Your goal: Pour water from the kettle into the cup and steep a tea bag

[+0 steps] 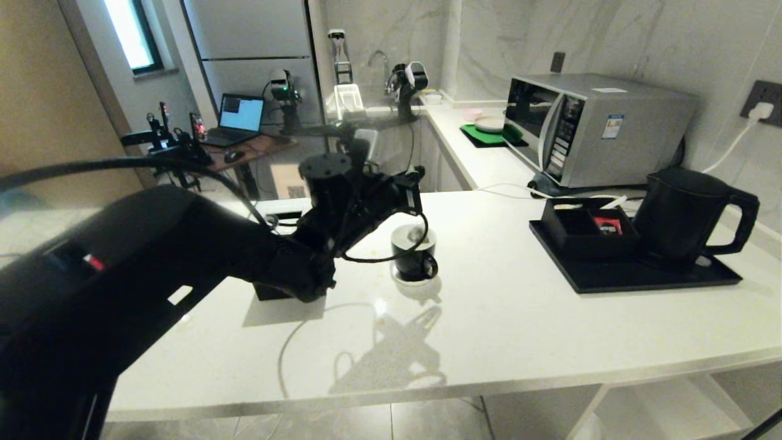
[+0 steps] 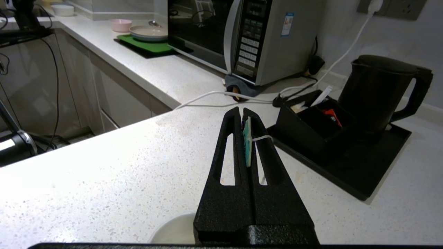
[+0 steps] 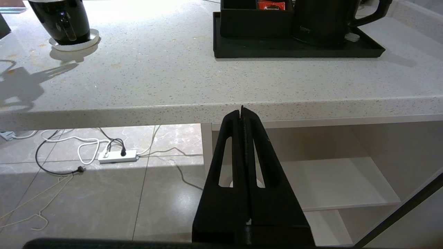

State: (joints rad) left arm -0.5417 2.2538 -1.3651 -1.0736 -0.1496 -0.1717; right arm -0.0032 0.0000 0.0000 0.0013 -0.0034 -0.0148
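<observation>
Standing at three o'clock on the bench, the kettle looks heavy and rigid, best taken by its loop handle. The cup sits centre, fragile. Above it, the left gripper pinches the tea bag tag, light and limp. The right gripper hangs clamped, empty, below the bench edge.

Left hand raised, fingers pinched together, right hand low, closed
</observation>
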